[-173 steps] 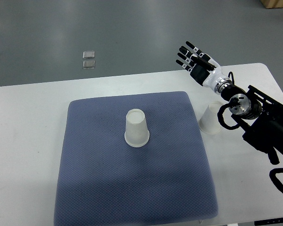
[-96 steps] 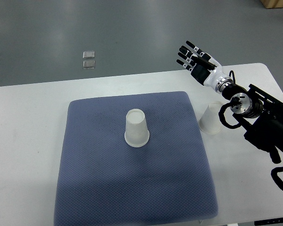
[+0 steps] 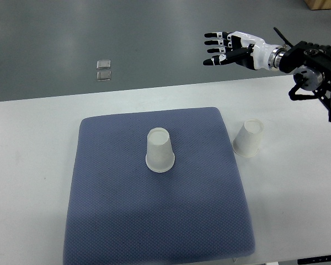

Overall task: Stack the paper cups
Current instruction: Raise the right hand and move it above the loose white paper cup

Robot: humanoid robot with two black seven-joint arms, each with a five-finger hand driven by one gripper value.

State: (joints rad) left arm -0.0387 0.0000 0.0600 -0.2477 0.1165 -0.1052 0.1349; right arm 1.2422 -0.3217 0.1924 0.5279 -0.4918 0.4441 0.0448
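Observation:
One white paper cup [image 3: 159, 150] stands upside down near the middle of the blue-grey mat [image 3: 160, 221]. A second white paper cup [image 3: 249, 137] stands upside down on the white table just off the mat's right edge. My right hand [image 3: 223, 46] is raised beyond the table's far edge, well above and behind the right cup, its fingers spread and pointing left with nothing in them. The black forearm [image 3: 314, 69] runs in from the right edge. The left arm does not show.
The white table [image 3: 33, 165] spans the picture, with grey floor behind it. Two small clear squares [image 3: 103, 69] lie on the floor at the back left. A wooden corner [image 3: 323, 4] shows at the top right.
My right hand has stayed at nearly the same spot and height. The hand has turned from pointing up-left to pointing left, and the right cup is now fully uncovered. Both cups stay put.

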